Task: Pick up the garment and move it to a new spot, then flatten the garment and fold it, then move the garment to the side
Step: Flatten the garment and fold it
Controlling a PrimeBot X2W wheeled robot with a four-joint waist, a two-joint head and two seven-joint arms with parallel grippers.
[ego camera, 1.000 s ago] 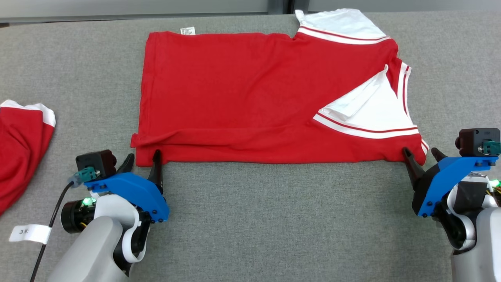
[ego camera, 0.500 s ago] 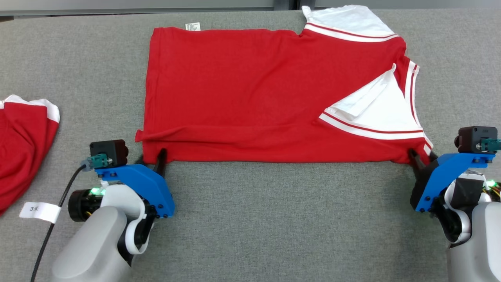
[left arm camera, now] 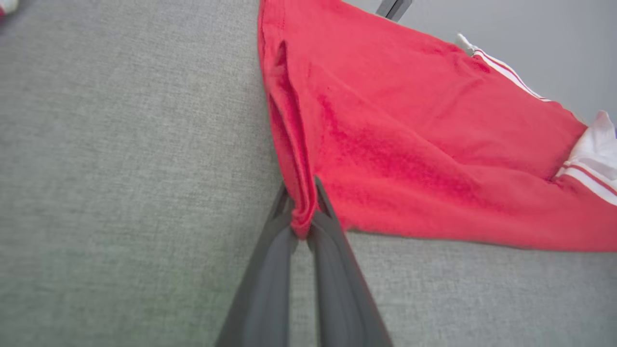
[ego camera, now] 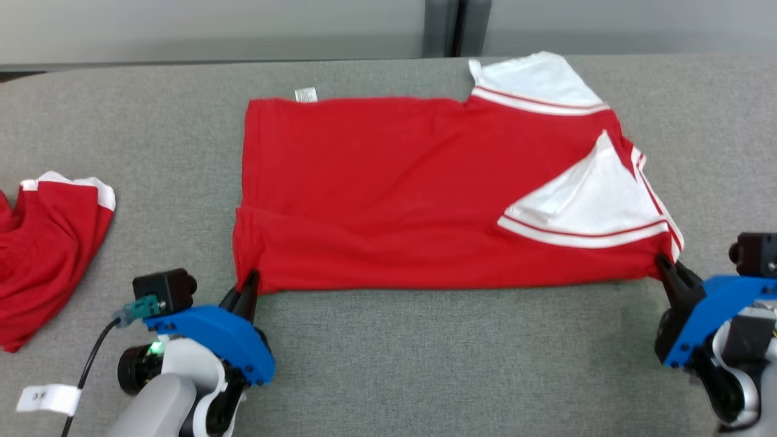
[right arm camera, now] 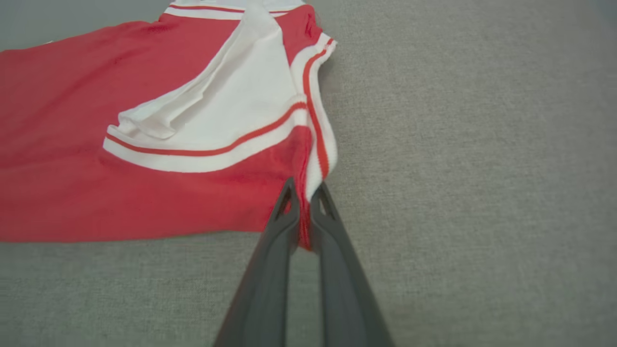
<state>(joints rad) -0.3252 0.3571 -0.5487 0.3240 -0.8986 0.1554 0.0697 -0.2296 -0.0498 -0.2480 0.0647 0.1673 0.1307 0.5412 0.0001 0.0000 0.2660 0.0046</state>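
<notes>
I note left fingers [left arm camera: 272,270] pinched tight on garment [ego camera: 394,200] near-left corner, right fingers [right arm camera: 337,270] likewise on near-right corner; garment flat, tabletop [ego camera: 425,364] centre.

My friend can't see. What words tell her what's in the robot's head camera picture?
A red garment with white trim lies folded on a grey table, its two near corners pinched by the left gripper and right gripper. A second red garment lies crumpled at the left.

Garment [ego camera: 394,194] on table [ego camera: 425,364], second garment [ego camera: 48,261] left
</notes>
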